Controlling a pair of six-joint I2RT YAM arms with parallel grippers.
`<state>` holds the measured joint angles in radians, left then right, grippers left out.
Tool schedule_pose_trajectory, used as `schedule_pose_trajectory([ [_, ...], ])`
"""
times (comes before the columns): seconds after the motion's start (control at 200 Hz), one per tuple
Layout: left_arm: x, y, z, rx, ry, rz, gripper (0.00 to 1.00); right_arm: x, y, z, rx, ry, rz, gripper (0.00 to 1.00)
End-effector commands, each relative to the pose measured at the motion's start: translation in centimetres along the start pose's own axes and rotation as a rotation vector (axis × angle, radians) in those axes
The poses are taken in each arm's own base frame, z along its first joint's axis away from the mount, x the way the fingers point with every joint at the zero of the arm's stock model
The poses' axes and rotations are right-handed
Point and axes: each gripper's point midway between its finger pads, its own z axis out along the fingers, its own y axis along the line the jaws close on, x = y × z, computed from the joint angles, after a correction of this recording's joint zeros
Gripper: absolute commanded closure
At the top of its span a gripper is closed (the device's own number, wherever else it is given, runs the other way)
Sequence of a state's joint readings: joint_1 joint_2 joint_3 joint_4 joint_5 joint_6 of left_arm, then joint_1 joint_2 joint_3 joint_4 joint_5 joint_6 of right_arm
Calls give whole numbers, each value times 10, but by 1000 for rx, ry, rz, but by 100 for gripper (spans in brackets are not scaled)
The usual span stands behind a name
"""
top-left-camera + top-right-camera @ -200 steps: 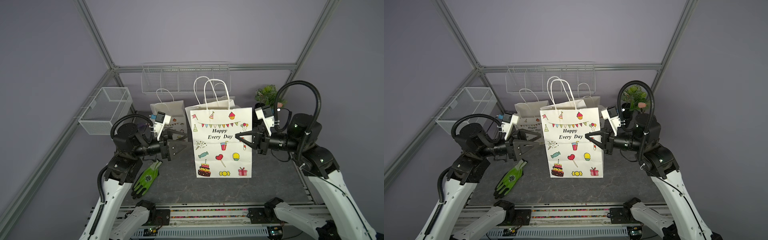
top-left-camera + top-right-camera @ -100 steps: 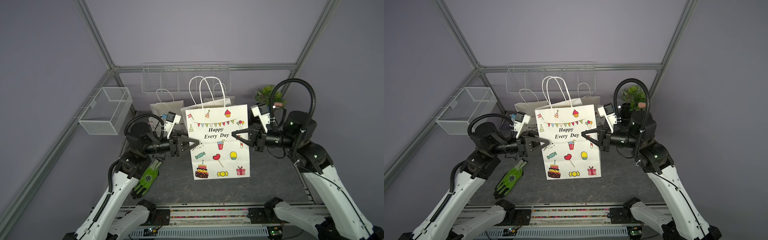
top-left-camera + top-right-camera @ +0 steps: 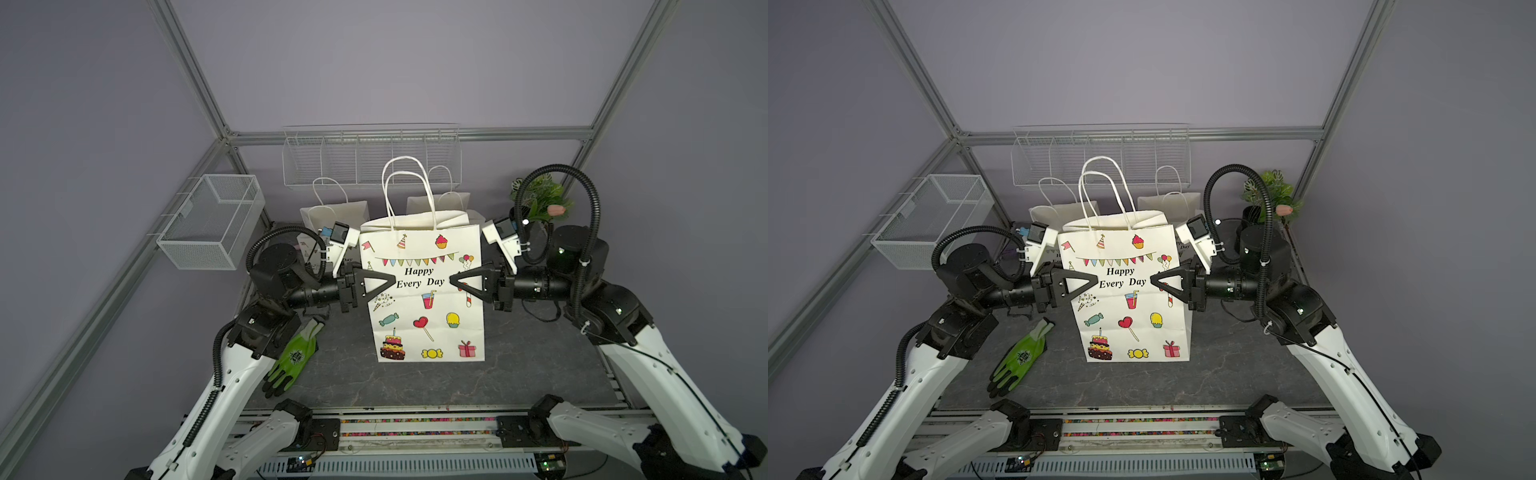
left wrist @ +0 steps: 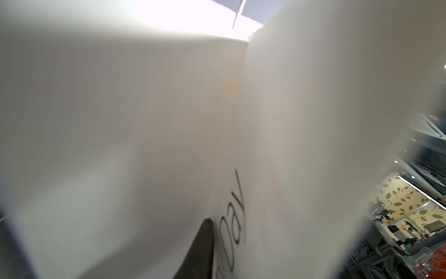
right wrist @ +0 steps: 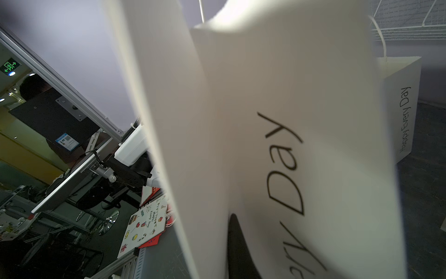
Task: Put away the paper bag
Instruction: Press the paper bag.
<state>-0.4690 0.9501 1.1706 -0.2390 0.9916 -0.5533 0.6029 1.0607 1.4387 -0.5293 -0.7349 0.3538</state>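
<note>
A white paper bag (image 3: 422, 299) printed "Happy Every Day" is held upright above the middle of the dark table, seen in both top views (image 3: 1125, 299). My left gripper (image 3: 390, 280) reaches in level from the left and is shut on the bag's left edge. From the right, my right gripper (image 3: 454, 283) is shut on its right edge at the same height. In the left wrist view one dark finger (image 4: 200, 251) presses on the bag's paper (image 4: 120, 120); the other finger is hidden behind it. The right wrist view shows one finger (image 5: 237, 246) in the bag's side fold (image 5: 289, 96).
A green glove (image 3: 293, 359) lies on the table under my left arm. Two more white bags (image 3: 332, 212) (image 3: 440, 201) stand behind. A wire rack (image 3: 370, 156) hangs on the back wall, a wire basket (image 3: 212, 220) at the left, and a potted plant (image 3: 540, 199) sits back right.
My left gripper moved right to the bag's left edge and closed on it. The bag, held by the right gripper, shifted left, tilted briefly and now hangs upright above the table.
</note>
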Motion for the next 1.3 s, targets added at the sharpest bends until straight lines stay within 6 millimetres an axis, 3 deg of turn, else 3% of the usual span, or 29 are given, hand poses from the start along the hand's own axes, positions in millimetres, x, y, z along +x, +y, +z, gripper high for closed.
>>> schedule_pose_trajectory([
  [0.0,-5,-20,-5,26,-1,43,86,0,3,-4,21,-3,-34,78],
  [0.08,-5,-28,-8,46,3,56,91,0,7,-8,22,-12,-44,65],
  [0.185,-5,-37,-10,72,15,66,100,-3,17,-18,19,-30,-72,33],
  [0.32,0,-46,-12,114,61,72,100,-8,28,-39,46,-70,-129,0],
  [0.385,1,-51,-13,138,86,83,100,-9,25,-48,81,-80,-143,11],
  [0.485,-8,-58,-17,185,107,86,100,-12,19,-56,86,-94,-141,11],
  [0.59,-25,-61,-24,199,104,101,100,-22,27,-62,28,-140,-146,11],
  [0.785,-42,-44,-15,194,121,65,100,-21,51,-76,-3,-181,-189,11],
  [0.845,-43,-43,-15,202,126,67,100,-20,45,-84,77,-206,-201,11],
  [0.974,-43,-46,-16,211,127,85,100,-23,11,-98,312,-261,-229,11],
  [1.139,-41,-43,-16,198,122,77,100,-25,-4,-76,194,-226,-224,11],
  [1.294,-40,-51,-22,203,117,102,100,-31,-7,-82,174,-246,-234,11],
])
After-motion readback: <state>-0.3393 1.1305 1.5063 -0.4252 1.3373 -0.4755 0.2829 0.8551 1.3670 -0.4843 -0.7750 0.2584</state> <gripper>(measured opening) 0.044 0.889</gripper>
